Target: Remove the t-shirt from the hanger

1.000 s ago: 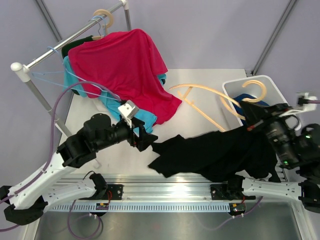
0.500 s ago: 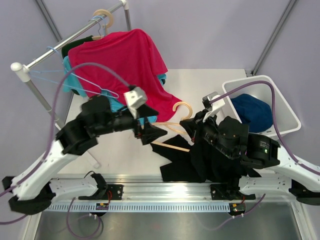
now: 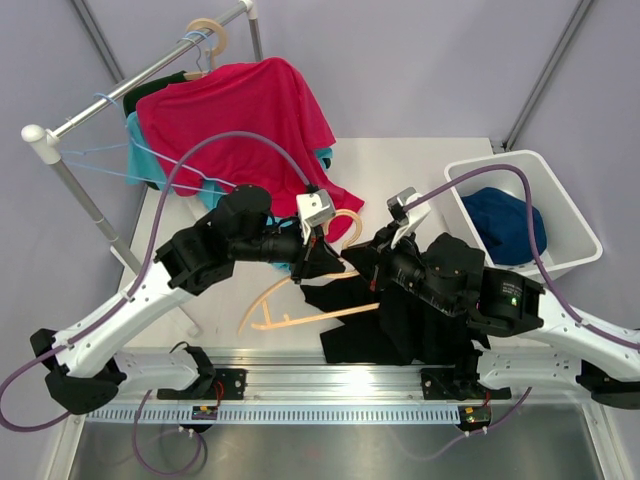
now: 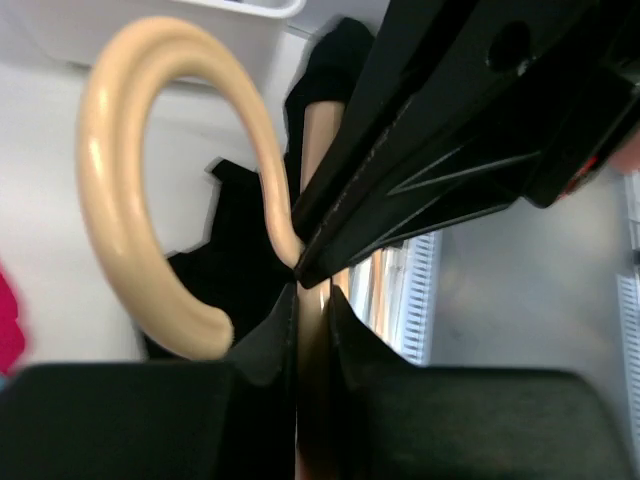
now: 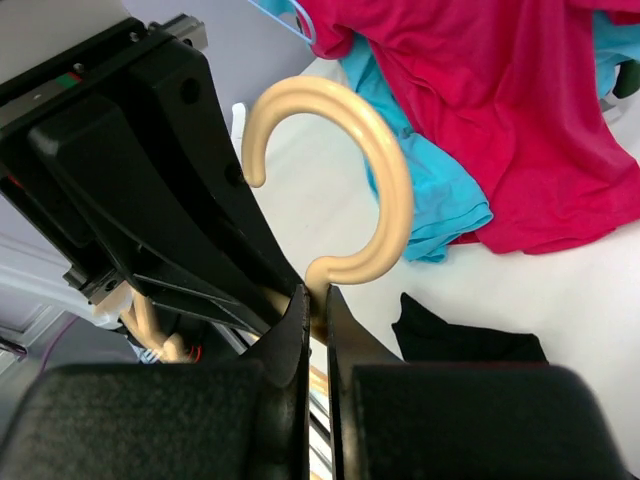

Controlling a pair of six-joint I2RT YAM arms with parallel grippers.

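Note:
A cream plastic hanger is held up over the table's middle, its hook raised between the two arms. The black t-shirt hangs off the hanger's right half and bunches under the right arm. My left gripper is shut on the hanger's neck just below the hook. From the other side my right gripper is shut on the same neck, under the hook. The two grippers nearly touch. A corner of the black t-shirt shows on the table.
A red shirt and a teal shirt drape from the clothes rail at the back left, with a wooden hanger and a blue wire hanger. At the right, a white bin holds a blue garment.
The right arm carried the hanger and black t-shirt from beside the bin to the table's middle. The left gripper moved right and shut on the hanger's neck.

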